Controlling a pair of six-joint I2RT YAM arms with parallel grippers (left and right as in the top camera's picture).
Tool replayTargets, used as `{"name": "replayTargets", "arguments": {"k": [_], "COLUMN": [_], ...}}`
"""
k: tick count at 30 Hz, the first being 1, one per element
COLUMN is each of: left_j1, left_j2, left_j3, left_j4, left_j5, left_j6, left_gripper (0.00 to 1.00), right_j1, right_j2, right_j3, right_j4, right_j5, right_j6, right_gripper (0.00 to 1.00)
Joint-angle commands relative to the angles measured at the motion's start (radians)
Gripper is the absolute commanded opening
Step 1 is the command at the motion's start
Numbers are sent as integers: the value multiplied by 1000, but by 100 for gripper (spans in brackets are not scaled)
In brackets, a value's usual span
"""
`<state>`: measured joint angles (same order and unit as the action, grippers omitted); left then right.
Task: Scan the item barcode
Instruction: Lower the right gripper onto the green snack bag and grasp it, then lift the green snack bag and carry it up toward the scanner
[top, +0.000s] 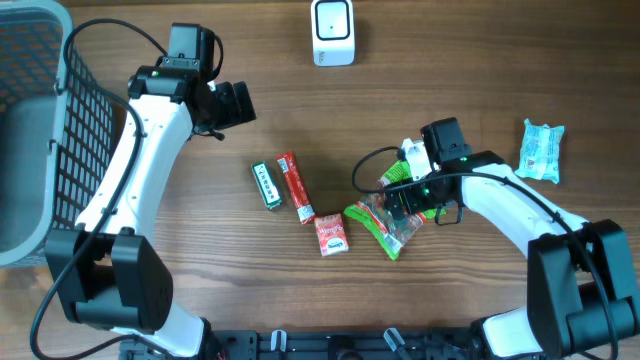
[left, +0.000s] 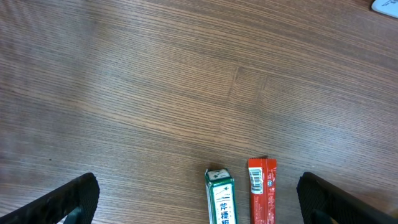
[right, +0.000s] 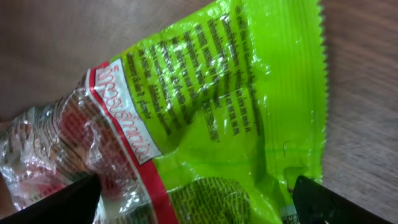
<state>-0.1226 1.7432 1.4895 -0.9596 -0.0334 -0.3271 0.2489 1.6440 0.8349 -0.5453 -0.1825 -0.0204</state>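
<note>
Your right tool (right: 199, 208) hangs right over the crinkly green and clear plastic snack bag (right: 236, 112). Its two fingers are wide apart, one on each side of the bag, and they are not pinching it. The bag lies flat on the brown wooden table (top: 470, 60). It is well away from the small white scanner box (top: 333, 32), closer to the robot and a little to the scanner's right.

Your left tool (top: 235, 102) is wide apart too and holds nothing. It hangs to the left of the scanner, over bare table. Just in front of it, in its own camera, are the ends of a small green and white box (left: 219, 198) and a long red packet (left: 261, 193).

So the job looks like it is only at the start. Nothing is at the scanner, and no item is held up to it. The bag is yet to be gripped, lifted, carried to the scanner and turned so its barcode faces it. You cannot see a barcode on the side of the bag that faces up, only tiny writing, so it may be underneath or out of view.

A small square red packet (top: 331, 234) lies close to the bag, on the side further left of the scanner. Take care not to bump it when you close on the bag.
</note>
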Motion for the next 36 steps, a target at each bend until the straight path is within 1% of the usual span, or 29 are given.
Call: {"name": "replayTargets", "arguments": {"k": [1, 3, 8, 9, 10, 11, 12, 15, 17, 18, 19, 20, 22, 23, 24, 25, 26, 28, 30, 31, 32, 33, 36], "left_j1": [1, 1, 1, 1, 1, 1, 1, 1, 1, 1, 1, 1, 1, 1, 1, 1, 1, 1, 1, 1, 1, 1, 1], "left_j2": [6, 6, 6, 6, 6, 6, 6, 6, 6, 6, 6, 6, 6, 6, 6, 6, 6, 6, 6, 6, 6, 6, 6], "left_j3": [-5, -5, -5, -5, -5, -5, -5, -5, -5, -5, -5, -5, -5, -5, -5, -5, -5, -5, -5, -5, -5, -5, -5], "left_j4": [2, 2, 2, 2, 2, 2, 2, 2, 3, 2, 2, 2, 2, 2, 2, 3, 2, 2, 2, 2, 2, 2, 2], "left_j5": [-13, -13, -13, -13, -13, -13, -13, -13, -13, -13, -13, -13, -13, -13, -13, -13, -13, -13, -13, -13, -13, -13, -13], "left_j6": [5, 5, 5, 5, 5, 5, 5, 5, 5, 5, 5, 5, 5, 5, 5, 5, 5, 5, 5, 5, 5, 5, 5], "left_gripper": [100, 100, 100, 100, 100, 100, 100, 100, 100, 100, 100, 100, 100, 100, 100, 100, 100, 100, 100, 100, 100, 100, 100], "right_j1": [-40, -58, -80, -80, -80, -80, -78, -54, -33, -25, -20, -20, -20, -20, -20, -20, -20, -24, -26, -26, -26, -26, -26], "right_j2": [22, 22, 22, 22, 22, 22, 22, 22, 22, 22, 22, 22, 22, 22, 22, 20, 17, 3, -21, -31, -39, -49, -87], "right_j3": [-31, -31, -31, -31, -31, -31, -31, -32, -33, -36, -41, -45, -51, -52, -51, -47, -38, -13, 12, 18, 19, 19, 19], "right_j4": [51, 58, 54, 47, 38, 31, 25, 29, 28, 31, 34, 34, 33, 32, 33, 33, 31, 29, 28, 29, 29, 29, 27], "right_j5": [135, 175, 181, 182, 182, 182, 183, 188, 199, 209, 212, 212, 212, 211, 208, 198, 185, 114, 55, 49, 50, 54, 53], "right_j6": [189, 235, 240, 240, 240, 240, 235, 229, 226, 226, 227, 227, 224, 202, 200, 200, 196, 153, 143, 144, 143, 133, 68], "right_gripper": [100, 100, 99, 98, 95, 86, 83, 82, 75, 68, 64, 62, 61, 55, 30, 8, 4, 4, 4, 34, 57, 68, 76]}}
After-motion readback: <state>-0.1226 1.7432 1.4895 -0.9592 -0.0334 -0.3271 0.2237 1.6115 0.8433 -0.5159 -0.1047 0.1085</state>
